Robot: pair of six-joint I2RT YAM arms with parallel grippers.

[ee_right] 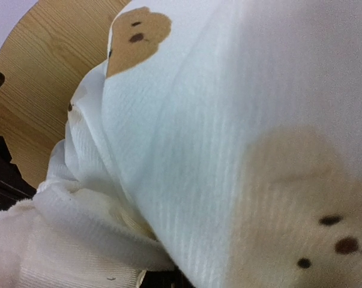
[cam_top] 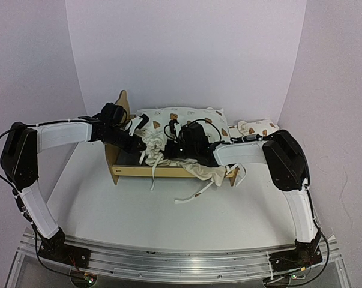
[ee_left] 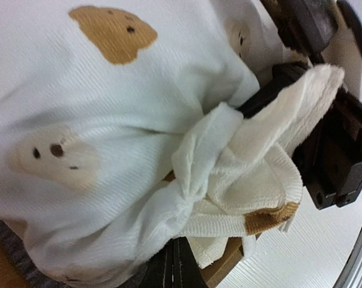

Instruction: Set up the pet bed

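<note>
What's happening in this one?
A small wooden pet bed is being set up. The left tool and right tool are both pressed into its bear-print cushion, which lies bunched in the frame with ruffle and ties spilling over the front rail. Whether either tool grips cloth is unclear. A small matching pillow lies on the table beyond the bed's right end.

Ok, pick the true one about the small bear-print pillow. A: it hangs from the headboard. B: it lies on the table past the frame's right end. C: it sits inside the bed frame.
B: the small bear-print pillow lies on the table just beyond the right end of the plywood bed frame, outside it.
</note>
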